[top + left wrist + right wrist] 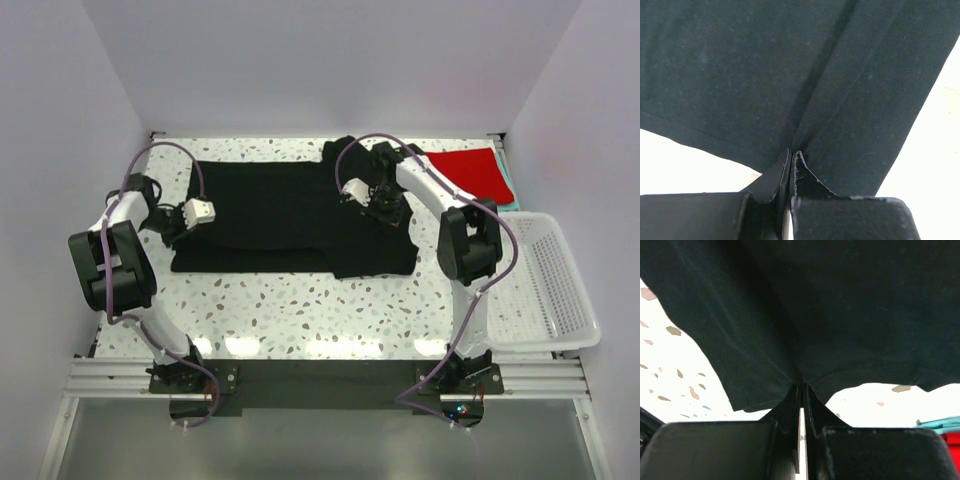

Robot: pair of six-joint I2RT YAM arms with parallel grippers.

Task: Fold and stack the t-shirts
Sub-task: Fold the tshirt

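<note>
The black t-shirt (290,215) lies spread on the table (330,300); the left fingers (771,182) and the right fingers (816,412) are each closed on a thin pinch of its cloth. If one arm pulls faster, the cloth may slip out or the fold may come out crooked.

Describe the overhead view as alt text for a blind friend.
A robot pinches a black t-shirt spread on a table, its left hand at the shirt's left edge, its right hand near the right. A red t-shirt and white basket lie further right.
</note>
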